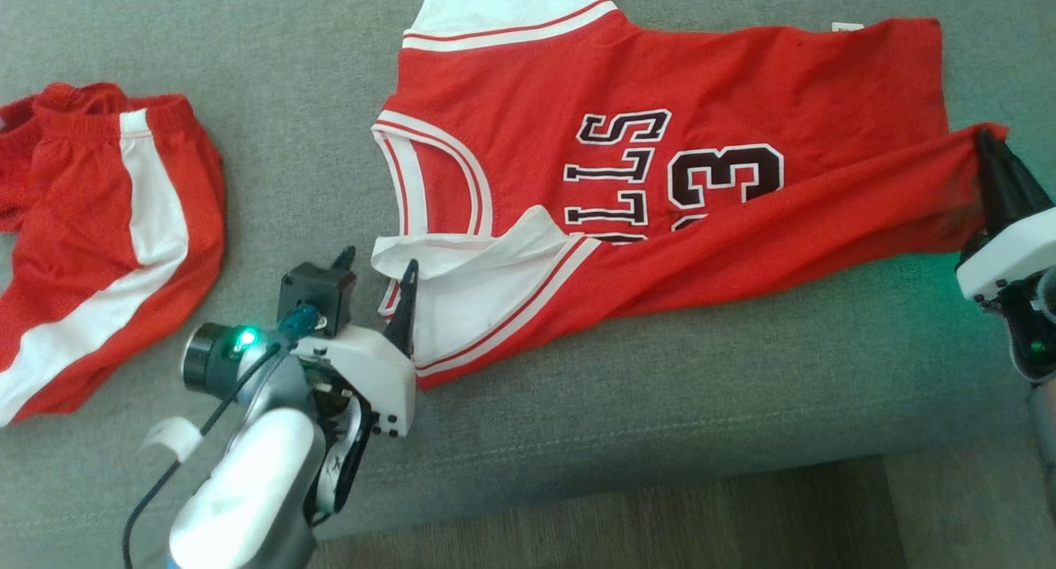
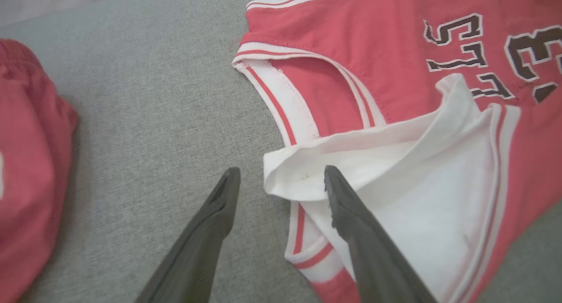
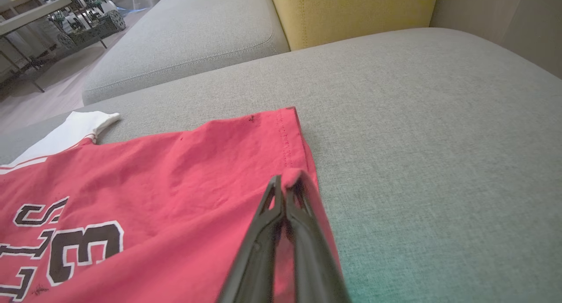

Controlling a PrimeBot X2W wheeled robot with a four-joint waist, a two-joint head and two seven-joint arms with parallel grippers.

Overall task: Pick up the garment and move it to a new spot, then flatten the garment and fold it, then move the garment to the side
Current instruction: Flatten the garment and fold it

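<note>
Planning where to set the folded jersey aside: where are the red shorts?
Head view, far left: the red shorts lie on the grey cushion, apart from the jersey, left of the open left hand.

The jersey [image 1: 660, 223] lies spread on the sofa seat [image 1: 660, 387], between the two grippers. Its turned-over shoulder corner sits just ahead of the left gripper [image 1: 378, 262], with one finger over the cloth and the other over bare seat. The shorts [image 1: 99, 239] lie well to that gripper's left. The right gripper [image 1: 986, 136] pinches the jersey's hem corner.
</note>
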